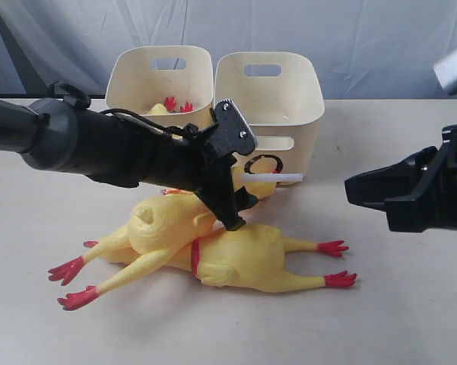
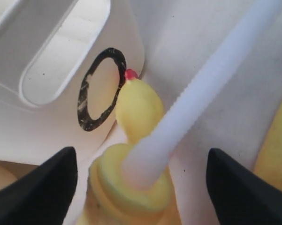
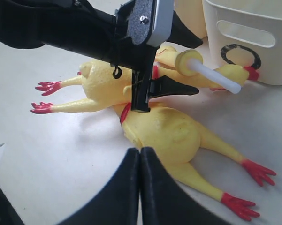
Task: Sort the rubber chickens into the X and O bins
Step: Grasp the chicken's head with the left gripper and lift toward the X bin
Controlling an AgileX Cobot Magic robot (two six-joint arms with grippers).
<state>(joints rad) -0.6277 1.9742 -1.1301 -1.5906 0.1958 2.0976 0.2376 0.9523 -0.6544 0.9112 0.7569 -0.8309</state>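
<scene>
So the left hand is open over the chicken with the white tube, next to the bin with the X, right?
No, that bin has an O, not an X, as the left wrist view shows. The left hand is open over the chicken with the white tube, next to it.

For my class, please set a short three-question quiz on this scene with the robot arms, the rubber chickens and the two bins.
1. True or false: the right gripper is shut.
2. What sticks out of the slim chicken's mouth? A) a white tube B) a red string C) nothing
3. Fill in: the bin beside the slim chicken is marked with a black ___.

Key: 1 true; 2 A; 3 O.
</scene>
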